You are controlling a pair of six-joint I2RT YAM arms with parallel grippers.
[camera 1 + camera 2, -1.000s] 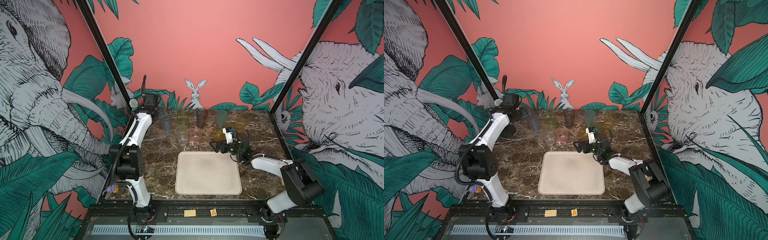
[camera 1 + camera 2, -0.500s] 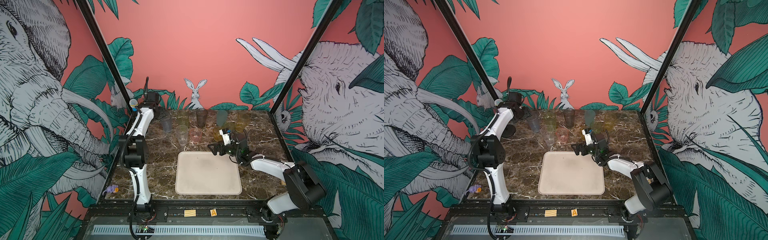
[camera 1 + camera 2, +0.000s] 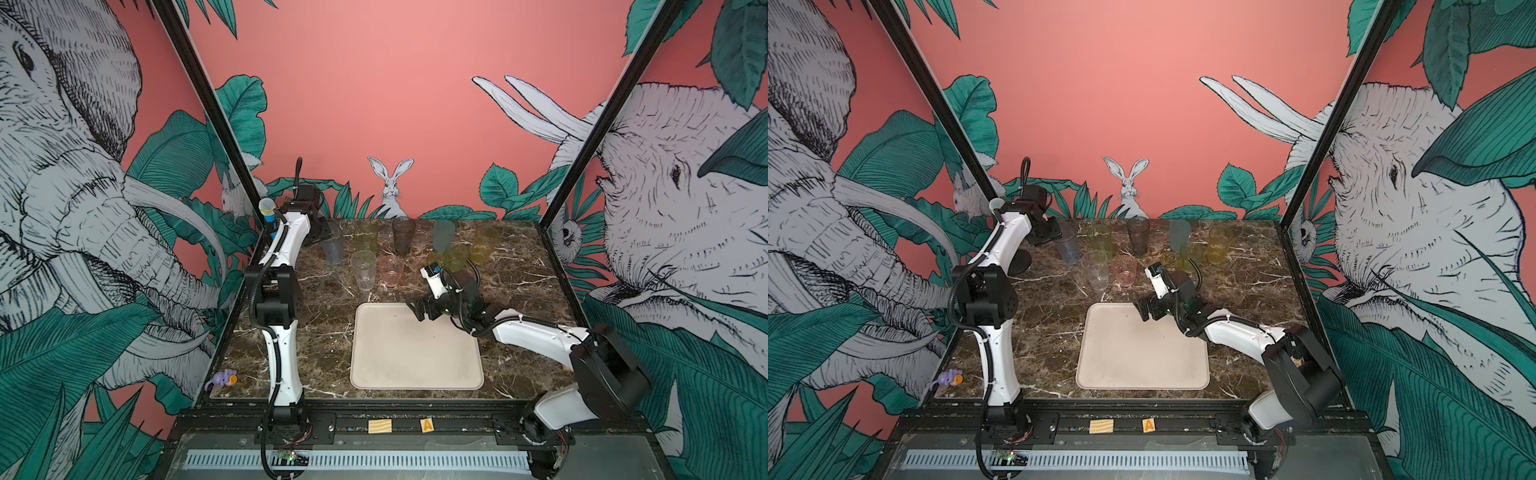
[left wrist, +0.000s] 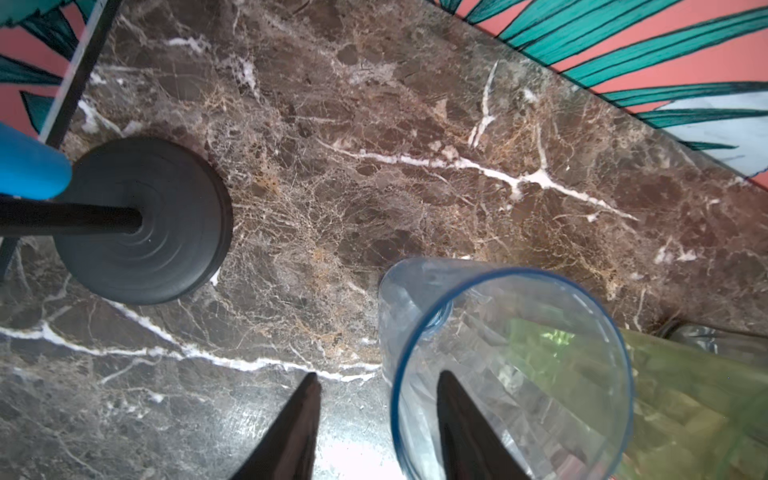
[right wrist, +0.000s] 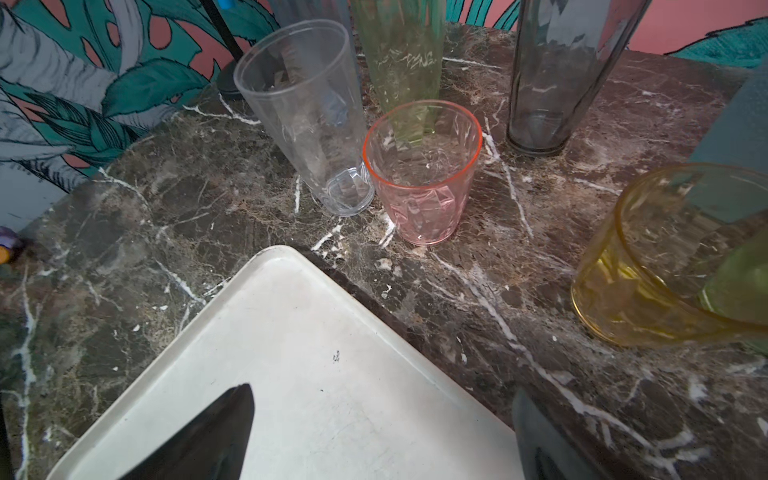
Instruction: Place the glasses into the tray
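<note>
Beyond the far edge of the tray, all the glasses were seen standing upright on the counter. Nothing lay in the tray, so the task was judged to be at its first pick.

The grey-blue glass, well beyond the tray's far left corner, was attended by the left jaws. In the left wrist view they were held partly apart astride its rim, with one of the fingers outside the wall and the other inside. A gap was left on both sides, so no grip could be claimed.

The right jaws were spread wide and empty over the tray's far edge, one finger above the tray and the other above the counter just past it. They were pointed toward the pink glass and the clear glass, which stood just beside each other near that edge.

The next move was judged to call for the left jaws to be pinched on the wall. The glass would then need to be raised straight, clear of the green glass beside it, and carried upright to the tray.
</note>
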